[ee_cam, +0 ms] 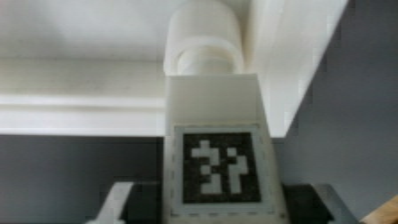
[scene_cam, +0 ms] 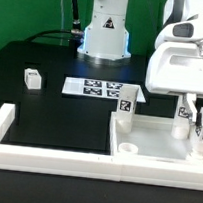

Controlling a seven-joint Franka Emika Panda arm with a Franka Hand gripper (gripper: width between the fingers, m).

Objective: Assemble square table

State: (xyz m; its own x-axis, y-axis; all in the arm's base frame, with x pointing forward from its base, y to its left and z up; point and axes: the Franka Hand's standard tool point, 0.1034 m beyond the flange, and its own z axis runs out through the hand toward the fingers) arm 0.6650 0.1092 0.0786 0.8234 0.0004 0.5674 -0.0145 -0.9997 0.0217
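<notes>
The white square table top point(scene_cam: 158, 142) lies at the exterior view's lower right, with a round socket point(scene_cam: 128, 149) showing at its near corner. Two tagged legs point(scene_cam: 124, 110) point(scene_cam: 184, 116) stand upright along its far side. My gripper point(scene_cam: 199, 131) is at the top's right side, shut on a third tagged leg point(scene_cam: 200, 129) held upright. In the wrist view this leg point(ee_cam: 219, 150) runs between my fingers point(ee_cam: 125, 205), and its round end point(ee_cam: 201, 58) meets the top's rim point(ee_cam: 89, 110). A fourth leg block point(scene_cam: 32, 78) lies loose at the left.
The marker board point(scene_cam: 103, 89) lies flat mid-table. A long white bar frame point(scene_cam: 44, 156) runs along the front and up the left side. The robot base point(scene_cam: 104, 34) stands at the back.
</notes>
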